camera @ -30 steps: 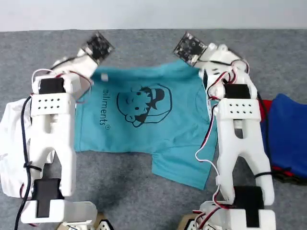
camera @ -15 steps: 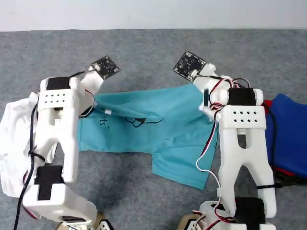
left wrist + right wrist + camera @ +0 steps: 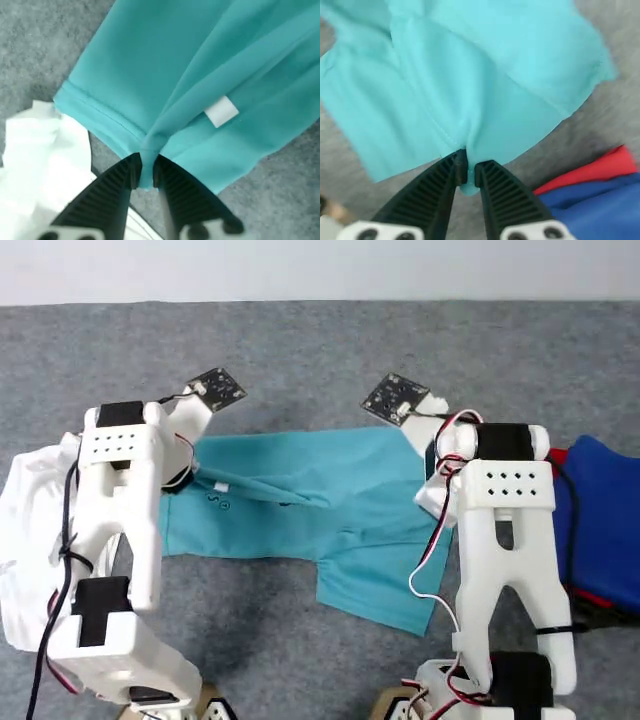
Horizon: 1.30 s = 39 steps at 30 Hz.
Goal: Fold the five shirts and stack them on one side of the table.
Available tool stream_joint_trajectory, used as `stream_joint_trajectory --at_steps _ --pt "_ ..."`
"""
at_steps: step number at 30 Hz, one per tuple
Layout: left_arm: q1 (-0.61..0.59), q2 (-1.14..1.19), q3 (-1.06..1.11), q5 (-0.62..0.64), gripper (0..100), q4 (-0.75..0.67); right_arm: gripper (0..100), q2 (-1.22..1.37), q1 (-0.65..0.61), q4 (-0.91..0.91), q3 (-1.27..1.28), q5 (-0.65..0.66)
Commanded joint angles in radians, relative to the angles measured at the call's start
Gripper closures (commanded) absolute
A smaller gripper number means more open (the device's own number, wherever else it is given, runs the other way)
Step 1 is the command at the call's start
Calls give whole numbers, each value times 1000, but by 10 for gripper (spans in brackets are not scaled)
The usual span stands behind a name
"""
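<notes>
A teal shirt [image 3: 300,510] lies across the middle of the grey table, its far edge lifted and drawn over toward the near side. My left gripper [image 3: 145,167] is shut on the shirt's hem [image 3: 100,117] at the shirt's left end, close to a small white label [image 3: 221,111]. My right gripper [image 3: 467,170] is shut on the teal shirt [image 3: 470,100] at its right end. In the high view the left arm [image 3: 120,500] and right arm [image 3: 500,520] stand over the two ends of the shirt. One sleeve [image 3: 375,590] lies flat toward the near edge.
A white shirt [image 3: 30,540] lies crumpled at the left, also seen beside the teal hem [image 3: 40,150]. A blue shirt [image 3: 600,520] over a red one [image 3: 560,460] sits at the right edge, showing too as blue cloth [image 3: 600,210] and red cloth [image 3: 590,172]. Grey table [image 3: 300,360] beyond is bare.
Both grippers have pulled the teal shirt's far edge toward the near side, folding it over itself; the printed face is now almost covered.
</notes>
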Motion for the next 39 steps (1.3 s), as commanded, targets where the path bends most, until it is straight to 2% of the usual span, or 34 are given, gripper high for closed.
stream_joint_trajectory --at_steps 1,10,33,35,39 --pt "-15 -5 -31 -41 995 41 987 -50 -8 70 -55 -44" --pt "-18 -5 -30 -104 994 112 987 -42 -8 245 -49 -84" --pt "-60 -3 -28 -132 967 155 986 -50 -25 255 186 -112" --pt "-63 -3 -27 -152 966 175 956 -50 -22 255 187 -114" --pt "-66 -8 -21 -164 935 226 822 -50 -16 257 186 -186"
